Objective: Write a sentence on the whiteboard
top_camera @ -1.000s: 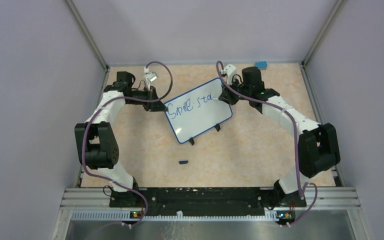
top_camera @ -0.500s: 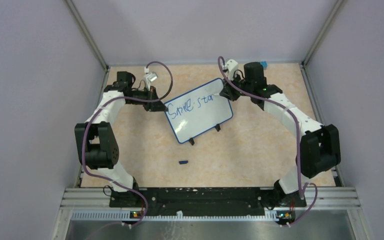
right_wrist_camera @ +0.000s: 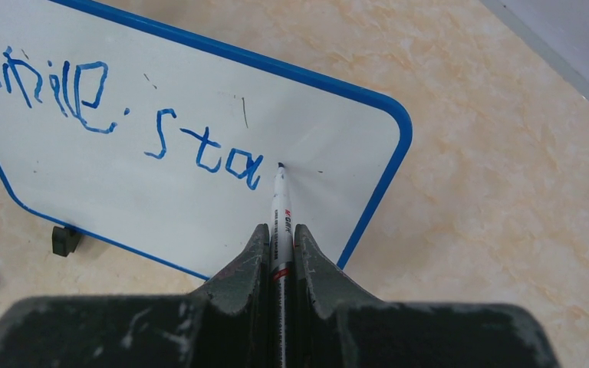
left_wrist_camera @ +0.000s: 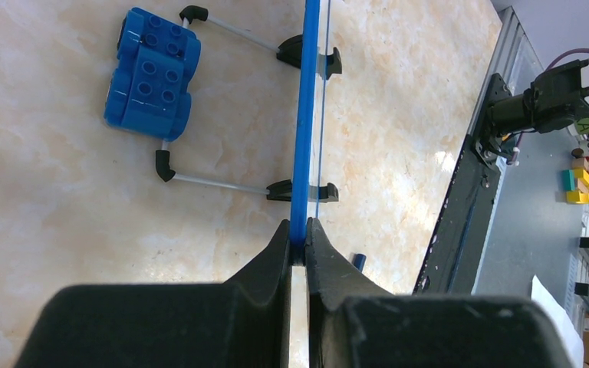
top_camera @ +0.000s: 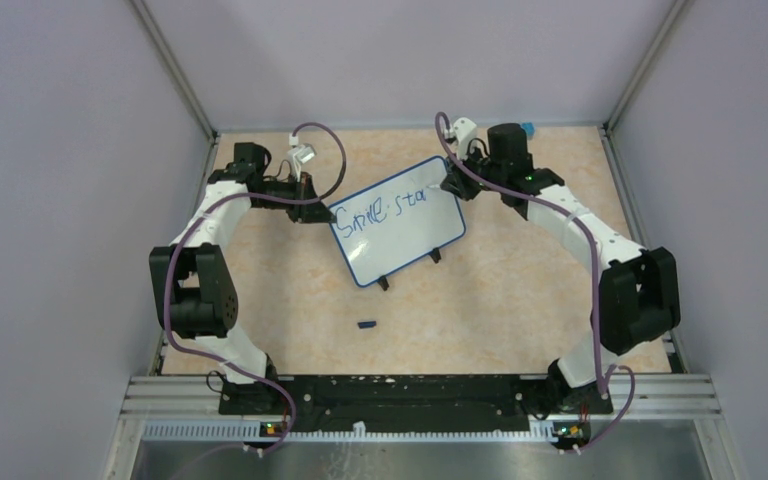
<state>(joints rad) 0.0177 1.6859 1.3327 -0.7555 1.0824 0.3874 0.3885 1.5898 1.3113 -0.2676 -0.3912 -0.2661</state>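
Whiteboard [top_camera: 405,245] gripped on the left, marker on the right.
Left gripper [left_wrist_camera: 298,230] pinches the board's blue edge at mid-table; the sentence [right_wrist_camera: 126,112] reads "Smile sta"; right gripper [right_wrist_camera: 280,234] clamps a marker [right_wrist_camera: 279,207], tip touching the board.

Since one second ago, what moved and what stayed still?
The right gripper, shut on the marker, shifted slightly toward the far edge of the table. The marker's tip now sits just after "sta" in the sentence. The left gripper kept its clamp on the whiteboard, which did not move.
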